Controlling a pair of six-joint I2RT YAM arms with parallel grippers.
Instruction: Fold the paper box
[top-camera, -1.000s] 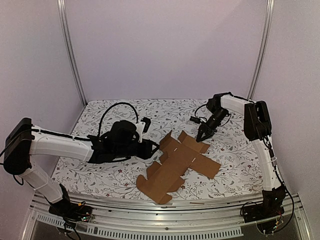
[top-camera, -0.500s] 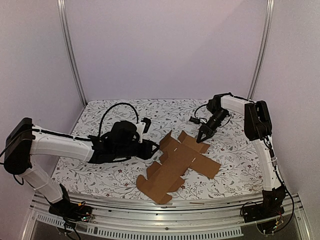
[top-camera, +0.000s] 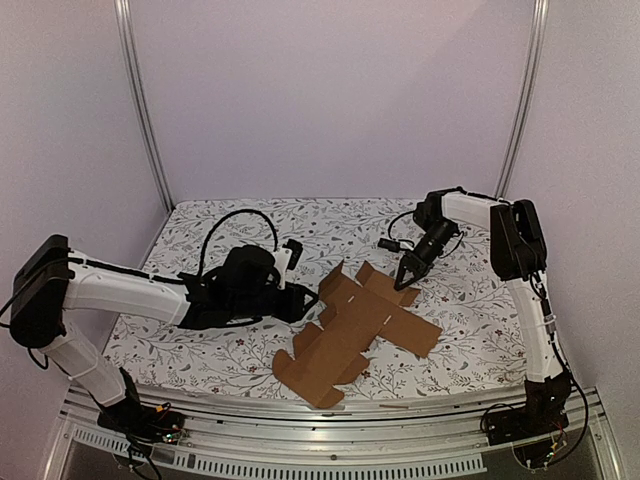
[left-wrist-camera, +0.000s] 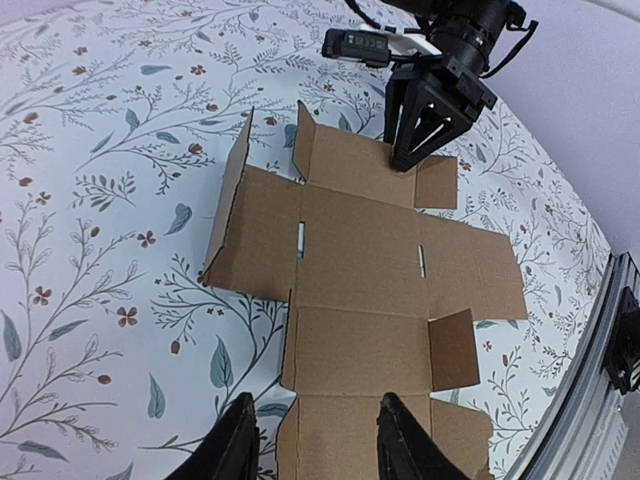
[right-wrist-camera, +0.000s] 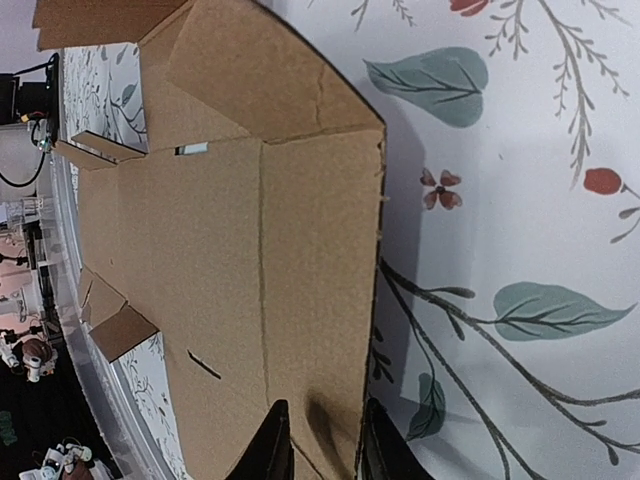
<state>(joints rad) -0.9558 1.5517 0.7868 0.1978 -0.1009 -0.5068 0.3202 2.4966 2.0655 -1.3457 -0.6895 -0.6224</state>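
Note:
The paper box (top-camera: 362, 322) lies unfolded on the floral tablecloth as a flat brown cross-shaped cut-out, with a few small flaps standing up. My left gripper (top-camera: 306, 300) hovers at its left side. In the left wrist view it (left-wrist-camera: 318, 405) stands open above the nearest panel of the box (left-wrist-camera: 360, 260). My right gripper (top-camera: 404, 281) points down at the far panel. In the right wrist view it (right-wrist-camera: 325, 405) is open by a narrow gap, with the box (right-wrist-camera: 220, 230) seen flat between its fingertips and one tip beside the panel's edge. The left wrist view shows this right gripper (left-wrist-camera: 405, 160) touching the far panel.
A metal rail (top-camera: 330, 410) runs along the table's near edge, close to the box's front corner. Pale walls and two upright posts (top-camera: 145, 110) enclose the back and sides. A small black camera on a cable (left-wrist-camera: 355, 45) hangs beside the right wrist.
The right gripper's jaws have narrowed a little while it stayed at the far panel. The left arm and the box have hardly moved.

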